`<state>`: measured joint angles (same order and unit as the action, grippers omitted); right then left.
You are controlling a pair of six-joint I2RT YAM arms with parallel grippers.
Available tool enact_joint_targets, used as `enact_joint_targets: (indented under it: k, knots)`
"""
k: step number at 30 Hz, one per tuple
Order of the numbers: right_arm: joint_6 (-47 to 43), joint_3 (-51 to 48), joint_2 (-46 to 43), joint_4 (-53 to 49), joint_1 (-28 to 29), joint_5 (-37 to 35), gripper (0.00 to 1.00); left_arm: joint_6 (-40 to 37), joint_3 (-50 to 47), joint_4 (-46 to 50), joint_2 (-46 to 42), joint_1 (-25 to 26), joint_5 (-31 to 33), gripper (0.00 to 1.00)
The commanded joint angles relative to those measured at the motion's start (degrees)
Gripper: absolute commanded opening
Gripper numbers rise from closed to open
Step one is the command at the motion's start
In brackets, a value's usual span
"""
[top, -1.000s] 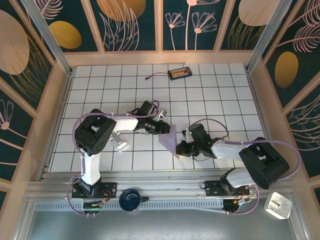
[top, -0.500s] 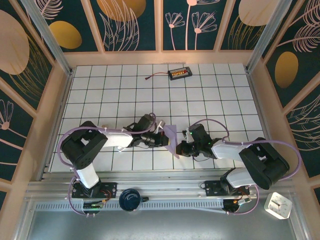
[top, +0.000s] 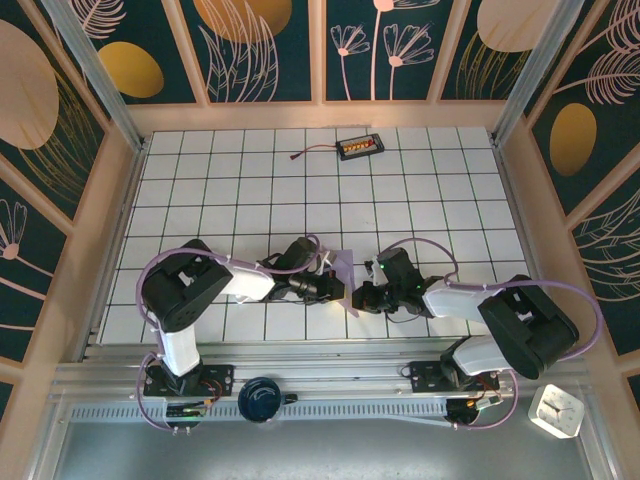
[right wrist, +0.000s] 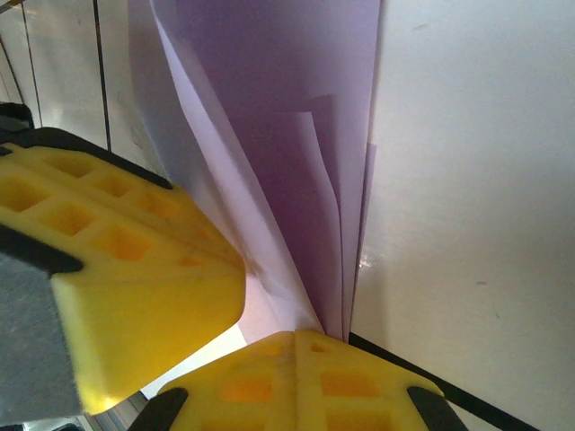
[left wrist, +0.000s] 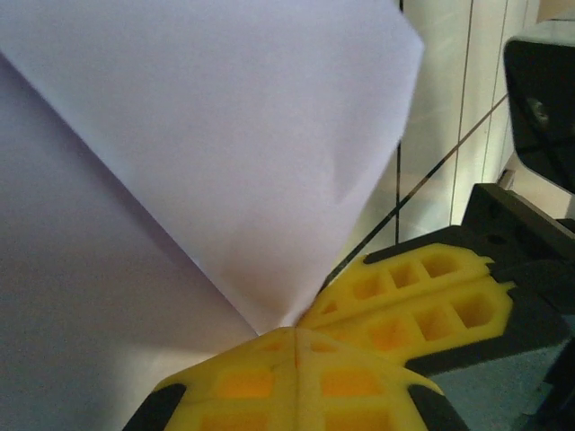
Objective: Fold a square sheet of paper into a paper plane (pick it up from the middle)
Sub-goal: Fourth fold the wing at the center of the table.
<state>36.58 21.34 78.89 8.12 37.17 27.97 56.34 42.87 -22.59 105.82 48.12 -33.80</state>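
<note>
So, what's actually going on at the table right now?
Both arms meet near the front middle of the tiled table. The left hand and the right hand are each shut on the pale lavender paper, pinching it from opposite sides. The right wrist view shows several overlapping layers, so it's partly folded, not yet a finished plane.

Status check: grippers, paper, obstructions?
Left gripper shut on folded paper. Right gripper shut on it too. Cabled box at far edge, well away.
</note>
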Motion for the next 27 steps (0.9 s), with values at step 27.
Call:
enact_joint_targets:
  k: [27]
  knots:
    - [0.93, -1.14, 1.61, -14.13, 0.19, -6.25, 0.0, -1.67, 5.02, 5.99, 5.01, 0.19, 6.48, 0.0]
